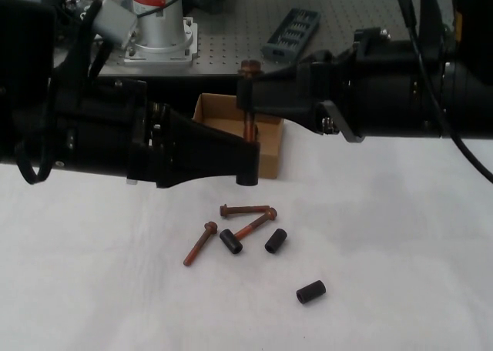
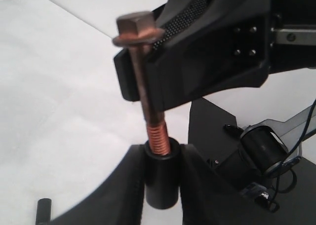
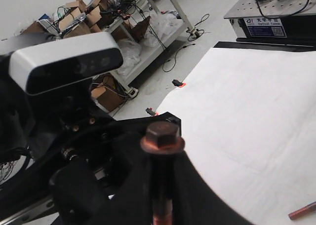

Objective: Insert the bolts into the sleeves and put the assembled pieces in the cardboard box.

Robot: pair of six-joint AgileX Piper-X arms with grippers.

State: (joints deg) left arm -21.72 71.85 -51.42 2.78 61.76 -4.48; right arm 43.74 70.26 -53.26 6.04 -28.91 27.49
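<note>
My left gripper point(image 2: 161, 180) is shut on an upright black sleeve point(image 2: 161, 185). Directly above it, my right gripper point(image 3: 161, 185) is shut on a rusty bolt point(image 2: 142, 82) held head up. The bolt's threaded tip sits in the sleeve's top opening. In the high view both grippers meet just in front of the cardboard box point(image 1: 222, 112), the right gripper point(image 1: 246, 89) above the left gripper point(image 1: 246, 174). On the white cloth below lie three loose bolts point(image 1: 245, 209) point(image 1: 256, 225) point(image 1: 199, 244) and three loose sleeves point(image 1: 231, 242) point(image 1: 276, 240) point(image 1: 310, 292).
The open cardboard box stands at the back of the white cloth point(image 1: 400, 251), behind the two grippers. Beyond it, a metal post base point(image 1: 159, 35) and a dark ribbed block point(image 1: 291, 32) rest on the perforated bench. Free cloth lies to the right and front.
</note>
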